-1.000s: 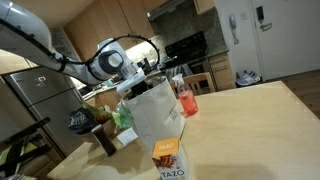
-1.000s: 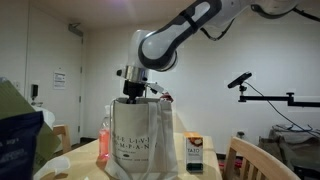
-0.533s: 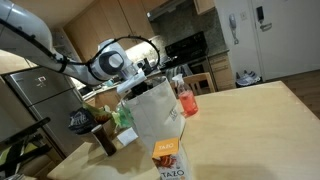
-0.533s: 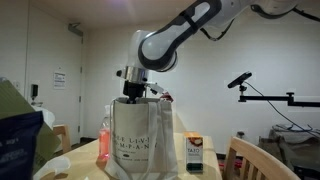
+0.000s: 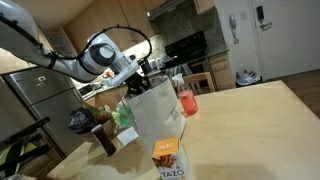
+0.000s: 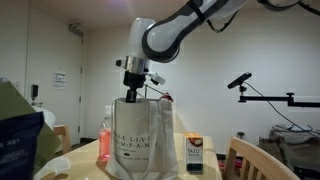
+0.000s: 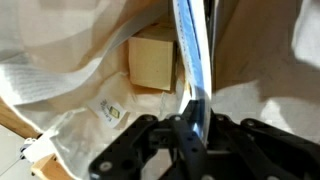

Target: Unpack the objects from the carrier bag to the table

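Change: Over the last half-second the arm had risen, drawing the claw (image 6: 137, 90) up at the mouth of the carrier bag (image 6: 140, 135).
Claw: Pinched almost fully closed on the upper edge of the flat blue-and-white package (image 7: 187, 60), as the wrist view showed.
Package: Hung straight below the claw, most of it still inside the bag.
Meaning: The lift-out looked under way, with the package not yet clear of the rim.
Still packed: A small tan cardboard box (image 7: 152, 62) lay deeper down, below the claw and just beside the package.
Already out: An orange carton (image 5: 166, 155) stood on the worktop (image 5: 250, 120), well below the claw.
Materials: Thin, crinkled, opaque cloth bag; slim, glossy slab of a package; matt, square-edged box; smooth pale wood.
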Action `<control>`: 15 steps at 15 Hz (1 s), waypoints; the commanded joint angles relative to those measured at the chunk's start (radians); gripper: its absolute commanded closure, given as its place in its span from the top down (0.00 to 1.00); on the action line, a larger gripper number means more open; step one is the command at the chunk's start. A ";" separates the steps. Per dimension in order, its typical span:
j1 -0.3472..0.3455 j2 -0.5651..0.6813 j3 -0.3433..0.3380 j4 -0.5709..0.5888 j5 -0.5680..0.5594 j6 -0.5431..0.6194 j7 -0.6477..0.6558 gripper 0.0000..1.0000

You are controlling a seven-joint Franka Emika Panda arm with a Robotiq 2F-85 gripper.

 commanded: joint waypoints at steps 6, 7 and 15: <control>0.050 -0.194 -0.060 -0.145 -0.176 -0.010 0.114 0.02; 0.057 -0.211 -0.068 -0.156 -0.202 -0.012 0.135 0.02; 0.071 -0.295 -0.083 -0.204 -0.354 -0.011 0.266 0.02</control>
